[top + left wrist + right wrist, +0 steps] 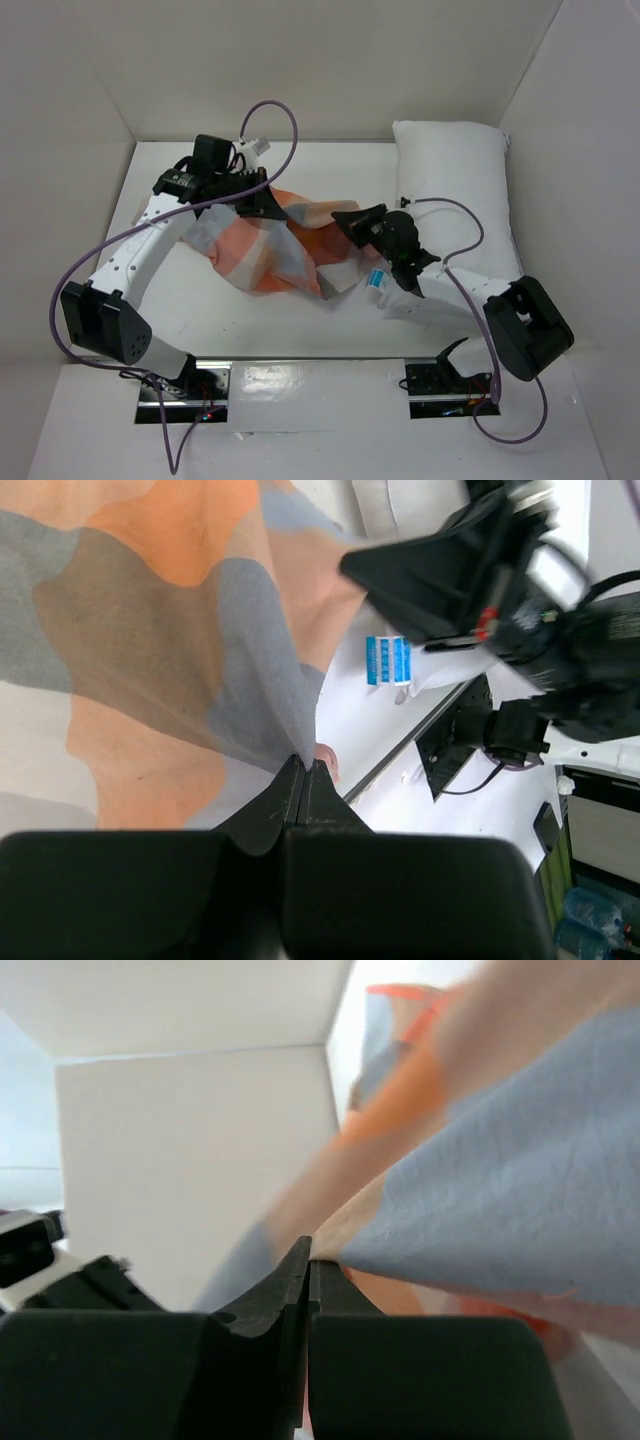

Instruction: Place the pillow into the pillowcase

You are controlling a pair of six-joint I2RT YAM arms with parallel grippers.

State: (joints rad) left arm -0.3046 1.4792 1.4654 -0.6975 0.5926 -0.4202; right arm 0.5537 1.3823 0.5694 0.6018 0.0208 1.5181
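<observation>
Left gripper (258, 198): fingers pressed together, clamped on the upper left edge of the pillowcase (262, 248); in the left wrist view, cloth caught right at the tips.
Right gripper (347, 222): fingers together as well, nipped on the cloth's upper right edge; in the right wrist view, a blue-grey corner wedged in the closed tips.
Pillowcase: crumpled, strung between the two grippers at the centre of the overhead view; raised at both held ends, sagging toward lower centre, lower bulk down on the table (200, 310).
Mouth of the pillowcase: cannot tell which edge is the open one.
Pillow (455, 190): upper right of the overhead view, lengthwise along the right wall (580, 150), far end near the back wall (330, 70); near end hidden under the right arm (470, 290).
Label (377, 278): blue and white, right of lower centre, just beside the cloth's lower right corner and touching the right arm's outline.
Pillow against pillowcase: side by side, none of the pillow inside; right gripper between them, pillow's left edge just to its right.
Edges: white walls at left, back and right; arm bases along the bottom.
Open room: bare table at lower left between cloth and left base, and a strip at upper centre between cloth and back wall; tight on the right, pillow against the wall.
</observation>
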